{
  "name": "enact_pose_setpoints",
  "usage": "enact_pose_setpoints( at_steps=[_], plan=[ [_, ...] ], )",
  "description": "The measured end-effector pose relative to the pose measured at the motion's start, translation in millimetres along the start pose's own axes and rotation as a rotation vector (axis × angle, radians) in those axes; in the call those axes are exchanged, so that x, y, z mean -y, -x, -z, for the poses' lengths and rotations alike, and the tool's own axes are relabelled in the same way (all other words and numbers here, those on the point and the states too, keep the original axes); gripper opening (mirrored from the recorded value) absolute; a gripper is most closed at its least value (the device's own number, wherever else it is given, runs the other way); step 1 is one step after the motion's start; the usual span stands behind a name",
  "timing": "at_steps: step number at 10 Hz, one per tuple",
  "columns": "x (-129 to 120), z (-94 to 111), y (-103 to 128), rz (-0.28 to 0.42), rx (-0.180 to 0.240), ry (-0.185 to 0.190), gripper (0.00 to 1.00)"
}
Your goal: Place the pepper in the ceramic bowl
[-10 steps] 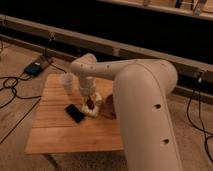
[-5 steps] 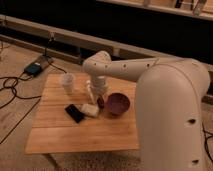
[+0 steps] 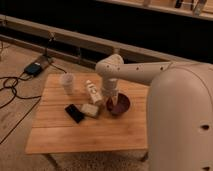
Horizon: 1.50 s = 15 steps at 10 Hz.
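The purple-maroon ceramic bowl (image 3: 121, 106) stands on the wooden table (image 3: 60, 132), right of centre. My gripper (image 3: 111, 99) hangs from the white arm (image 3: 135, 72) and is directly over the bowl's left rim. The pepper does not show on its own; it is hidden, and I cannot tell whether the gripper holds it.
A pale translucent cup (image 3: 67, 83) stands at the table's back left. A white bottle (image 3: 92, 92) lies just left of the gripper. A pale beige block (image 3: 90, 110) and a black flat item (image 3: 74, 113) lie in front of it. Cables and a power box (image 3: 34, 68) are on the floor to the left.
The gripper has moved right, from over the bottle and block to the bowl's left rim. The arm has swung aside, so the bowl now shows.
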Motion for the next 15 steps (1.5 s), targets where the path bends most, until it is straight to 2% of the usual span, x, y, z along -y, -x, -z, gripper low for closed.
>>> enact_pose_setpoints(
  at_steps=[2, 4, 5, 8, 9, 10, 15],
  plan=[
    [17, -5, 1, -0.049, -0.001, -0.003, 0.02],
    [31, -8, 3, -0.092, 0.001, -0.011, 0.18],
    [36, -9, 4, -0.106, 0.001, -0.016, 0.31],
    [39, -14, 4, -0.112, -0.005, -0.032, 0.59],
    [39, -15, 5, -0.114, -0.005, -0.033, 0.71],
    [39, -15, 5, -0.115, -0.005, -0.034, 0.78],
    [41, -13, 8, -0.125, 0.005, -0.035, 0.8]
  ],
)
